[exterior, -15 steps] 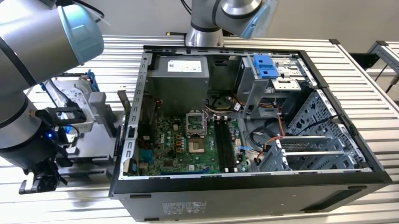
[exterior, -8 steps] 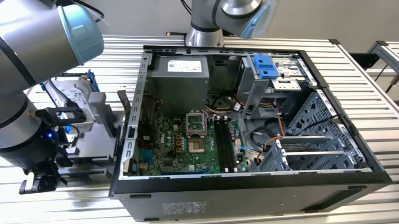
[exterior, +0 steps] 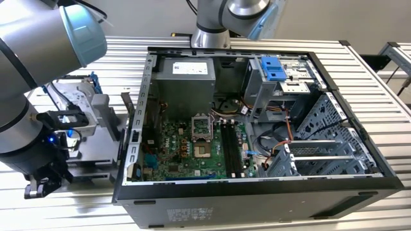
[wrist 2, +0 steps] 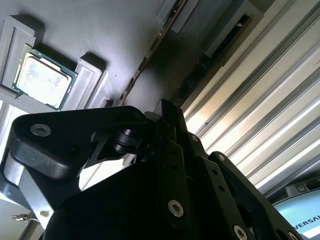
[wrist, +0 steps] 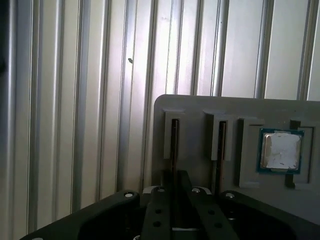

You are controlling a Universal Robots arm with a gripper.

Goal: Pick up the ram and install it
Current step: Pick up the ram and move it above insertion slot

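Note:
Two rams stand on edge in the slots of a grey holder point(wrist: 200, 107) on the ribbed metal table. In the first wrist view one ram point(wrist: 174, 142) runs straight toward my gripper point(wrist: 175, 175), and the other ram point(wrist: 220, 145) stands beside it. The second wrist view shows the first ram's thin edge point(wrist 2: 150, 55) ending just ahead of my gripper point(wrist 2: 167, 107). In the exterior view my gripper point(exterior: 37, 190) hangs low at the near end of the holder point(exterior: 90, 161), on the exterior view's left. The motherboard's long black memory slots point(exterior: 231, 144) lie empty inside the open case.
A small square chip point(wrist: 281, 151) point(wrist 2: 42, 80) lies in a pocket of the holder next to the rams. The open computer case point(exterior: 147, 86) stands to the exterior view's right of the holder, with tall walls, drive cages and cables. Another arm's base point(exterior: 212, 24) stands behind it.

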